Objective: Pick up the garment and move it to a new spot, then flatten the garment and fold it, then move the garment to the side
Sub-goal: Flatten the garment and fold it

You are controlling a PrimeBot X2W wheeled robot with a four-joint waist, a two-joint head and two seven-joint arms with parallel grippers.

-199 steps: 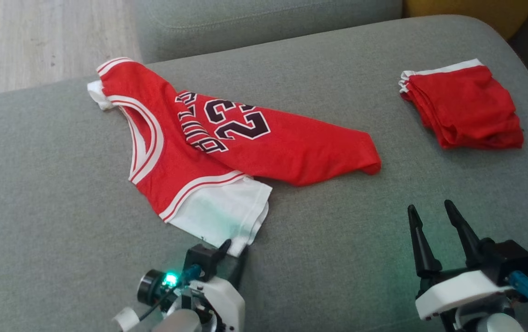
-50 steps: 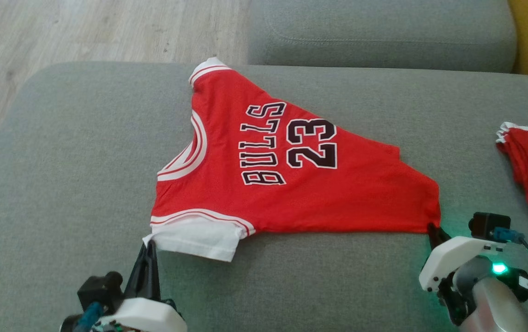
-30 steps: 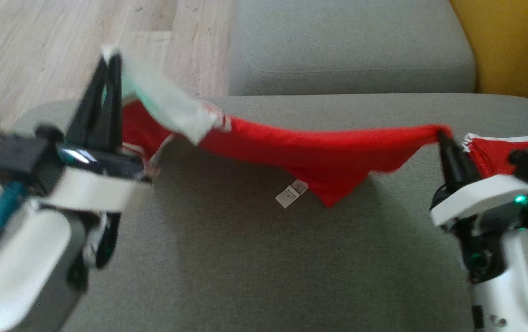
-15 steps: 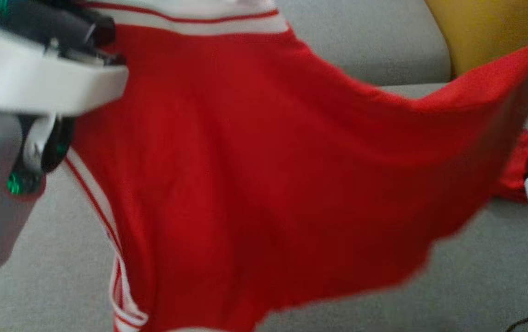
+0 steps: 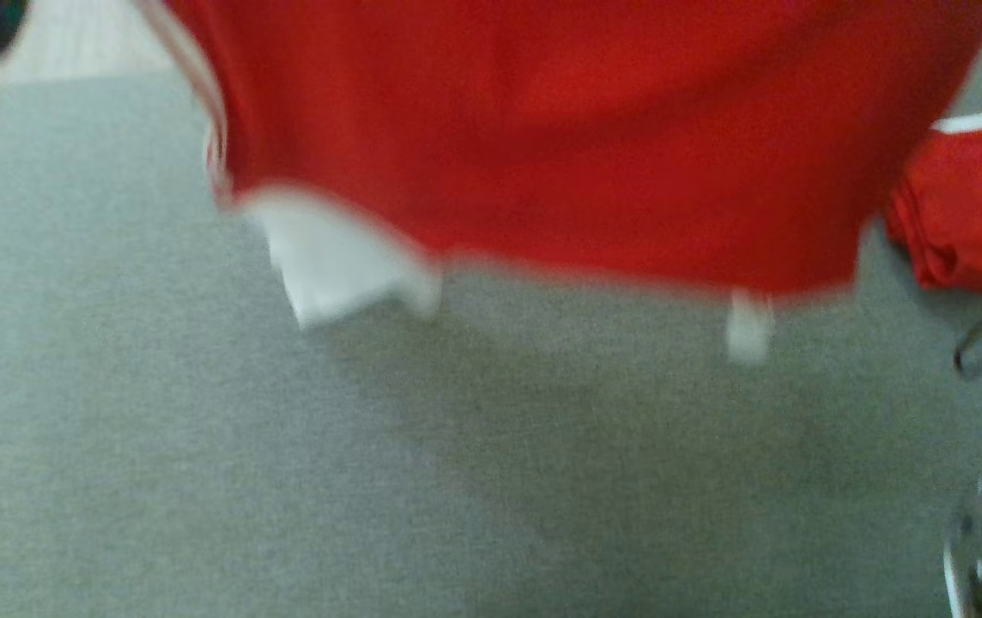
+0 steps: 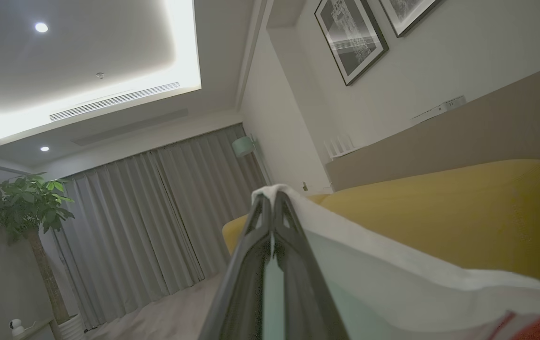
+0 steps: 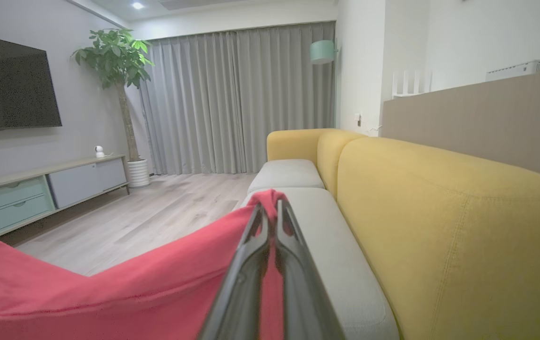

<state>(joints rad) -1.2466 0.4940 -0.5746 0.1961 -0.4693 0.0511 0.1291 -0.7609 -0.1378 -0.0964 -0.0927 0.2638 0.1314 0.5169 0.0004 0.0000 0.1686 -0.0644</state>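
The garment is a red jersey with white sleeves and trim, hanging in the air above the grey sofa seat; its lower edge, a white sleeve and a small white tag dangle blurred in the head view. My left gripper is shut on a white sleeve edge of the garment, fingers pointing out across the room. My right gripper is shut on a red corner of the garment, which stretches away to the left of that view.
A folded red pile lies at the right of the seat. A yellow sofa back runs along the right. Wooden floor, a low cabinet, a potted plant and curtains lie beyond.
Both grippers have lifted the garment higher, out of the top of the head view. The head view has tilted down, and the garment's lower edge now swings above the seat.
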